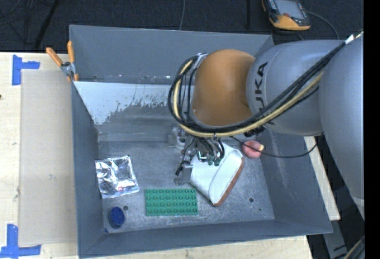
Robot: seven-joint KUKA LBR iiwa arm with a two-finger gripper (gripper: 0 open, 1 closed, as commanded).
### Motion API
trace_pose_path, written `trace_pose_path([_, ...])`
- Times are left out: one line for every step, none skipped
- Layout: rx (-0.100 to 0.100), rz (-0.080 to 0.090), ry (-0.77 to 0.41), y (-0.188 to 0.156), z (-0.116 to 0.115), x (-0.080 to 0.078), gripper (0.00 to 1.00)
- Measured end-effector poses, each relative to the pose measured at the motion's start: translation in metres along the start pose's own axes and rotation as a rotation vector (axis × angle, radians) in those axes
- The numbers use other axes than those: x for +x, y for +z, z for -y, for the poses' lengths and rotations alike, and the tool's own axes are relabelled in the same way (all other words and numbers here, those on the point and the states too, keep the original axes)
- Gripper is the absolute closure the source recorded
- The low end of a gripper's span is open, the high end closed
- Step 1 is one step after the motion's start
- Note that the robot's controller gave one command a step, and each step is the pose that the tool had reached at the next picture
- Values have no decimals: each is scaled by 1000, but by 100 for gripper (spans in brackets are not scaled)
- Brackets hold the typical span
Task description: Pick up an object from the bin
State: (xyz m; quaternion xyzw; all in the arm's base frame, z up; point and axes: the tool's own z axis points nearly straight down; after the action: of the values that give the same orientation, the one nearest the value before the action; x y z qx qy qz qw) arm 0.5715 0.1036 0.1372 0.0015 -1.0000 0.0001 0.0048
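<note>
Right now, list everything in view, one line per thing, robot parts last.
Grey metal bin: one, grey, centre of view.
Crumpled silver foil wrapper: one, silver, left of bin floor.
Flat green studded building plate: one, green, lower middle of floor.
Small round blue cap: one, blue, lower left corner of floor.
White pad-shaped thing with brown edge: one, white and brown, right of middle, beside the gripper.
Small pink lump: one, pink, right side, partly under the arm.
Orange-and-black handheld device: one, outside the bin, upper right.
Arm: one, grey with orange cover, from the right.
Gripper: one, dark, low over floor's middle.
</note>
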Motion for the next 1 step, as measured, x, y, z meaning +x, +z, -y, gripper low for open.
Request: trace_pose_path([2, 1, -164, 45, 36, 65, 0])
